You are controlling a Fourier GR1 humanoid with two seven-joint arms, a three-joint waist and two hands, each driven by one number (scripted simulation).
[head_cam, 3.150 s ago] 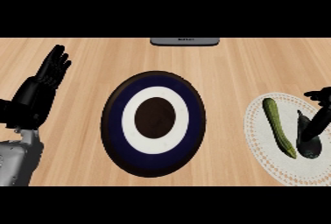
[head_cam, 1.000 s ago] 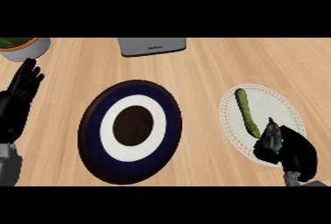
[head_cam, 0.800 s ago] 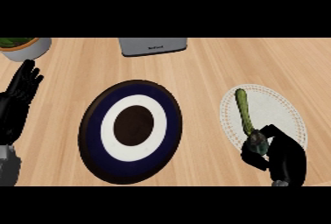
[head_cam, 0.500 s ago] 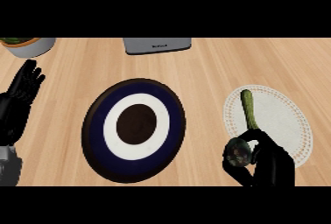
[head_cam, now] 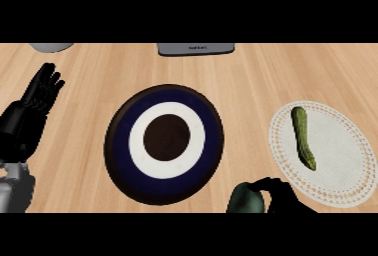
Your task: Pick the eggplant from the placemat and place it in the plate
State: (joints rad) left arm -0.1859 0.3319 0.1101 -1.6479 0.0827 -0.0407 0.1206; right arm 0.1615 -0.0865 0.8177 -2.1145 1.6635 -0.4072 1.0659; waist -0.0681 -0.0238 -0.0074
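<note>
right hand [head_cam: 284, 199] pokes in at the bottom edge of the head view, fingers curled round the dark rounded eggplant [head_cam: 246, 200], which sits between the plate's [head_cam: 122, 130] lower right rim and the placemat [head_cam: 343, 155], so not in the plate yet. a long green vegetable [head_cam: 302, 137] lies on the placemat. left hand [head_cam: 29, 107] rests open at the left edge, fingers up.
</note>
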